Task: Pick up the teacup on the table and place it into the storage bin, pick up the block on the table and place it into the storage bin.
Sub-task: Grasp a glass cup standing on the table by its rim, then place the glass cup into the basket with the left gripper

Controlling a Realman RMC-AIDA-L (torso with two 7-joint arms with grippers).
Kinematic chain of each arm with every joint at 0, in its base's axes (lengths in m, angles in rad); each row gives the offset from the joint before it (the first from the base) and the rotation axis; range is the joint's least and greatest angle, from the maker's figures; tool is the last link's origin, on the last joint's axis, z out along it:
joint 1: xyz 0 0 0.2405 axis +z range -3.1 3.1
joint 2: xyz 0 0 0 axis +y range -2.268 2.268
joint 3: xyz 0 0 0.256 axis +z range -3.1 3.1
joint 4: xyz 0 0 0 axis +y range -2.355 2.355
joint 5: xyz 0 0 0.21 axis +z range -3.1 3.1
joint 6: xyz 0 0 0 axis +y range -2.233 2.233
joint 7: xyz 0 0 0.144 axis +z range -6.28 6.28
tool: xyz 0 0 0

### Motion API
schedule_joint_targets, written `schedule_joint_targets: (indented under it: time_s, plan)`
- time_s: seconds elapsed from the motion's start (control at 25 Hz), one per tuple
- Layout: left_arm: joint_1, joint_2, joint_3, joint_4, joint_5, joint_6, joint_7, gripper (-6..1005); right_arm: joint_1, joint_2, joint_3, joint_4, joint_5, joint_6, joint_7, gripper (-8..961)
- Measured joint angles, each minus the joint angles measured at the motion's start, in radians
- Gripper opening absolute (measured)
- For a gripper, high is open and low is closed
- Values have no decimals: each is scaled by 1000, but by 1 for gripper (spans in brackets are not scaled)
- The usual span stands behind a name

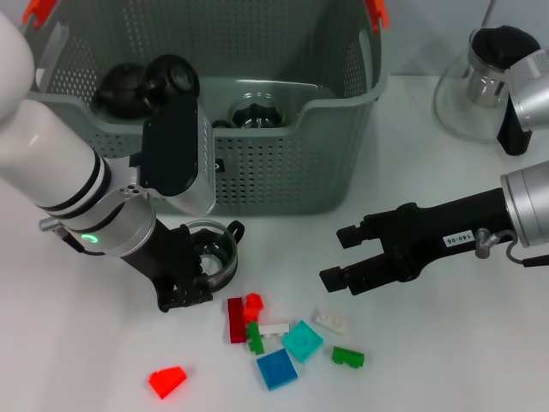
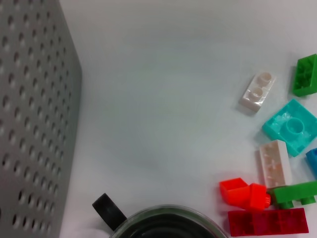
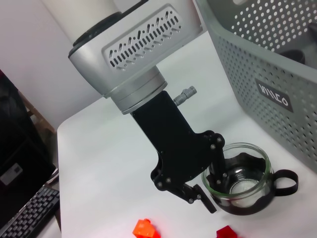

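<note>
The teacup [image 1: 220, 256], clear glass with a black handle, stands on the table just in front of the storage bin [image 1: 283, 163]. My left gripper [image 1: 199, 283] is closing and reaches down onto the cup, one finger inside the rim and the other outside it. The right wrist view shows this clearly: left gripper [image 3: 218, 193], teacup [image 3: 243, 184], bin wall [image 3: 257, 54]. Several blocks lie scattered in front of the cup, among them a teal block [image 1: 302, 340], a blue one [image 1: 276, 369] and a red one [image 1: 167, 380]. My right gripper [image 1: 333, 257] hovers open to the right of the blocks.
Two dark cups [image 1: 257, 112] lie inside the bin. A glass pot with a black lid [image 1: 480, 86] stands at the back right. The left wrist view shows the bin wall [image 2: 29, 124], the cup's handle [image 2: 106, 210] and blocks [image 2: 290, 126]. Table edge and a keyboard [image 3: 29, 218] appear in the right wrist view.
</note>
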Motion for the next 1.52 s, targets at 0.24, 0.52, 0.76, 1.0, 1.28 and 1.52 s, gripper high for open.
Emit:
schedule_joint_targets:
  time_s: [0.24, 0.52, 0.76, 1.0, 1.28, 1.52]
  plan:
    - [0, 2, 2, 5, 2, 18, -4, 123, -3, 0, 0, -1, 0, -1, 0, 931]
    - [-6, 5, -13, 52, 0, 111, -3, 63, -3, -2, 0, -1, 0, -1, -1, 930]
    - [-11, 4, -69, 213, -43, 314, -24, 56, -3, -3, 3, 1, -1, 1, -9, 930]
    - [-48, 6, -173, 341, -143, 473, -68, 53, -2, -3, 11, 1, 1, -1, -12, 931]
    - [-132, 26, -359, 410, -241, 547, -92, 53, -3, -2, 11, 1, 3, -4, -12, 931]
    - [-209, 90, -468, 334, -265, 386, -124, 52, -4, -1, 12, 3, 3, -5, -12, 930]
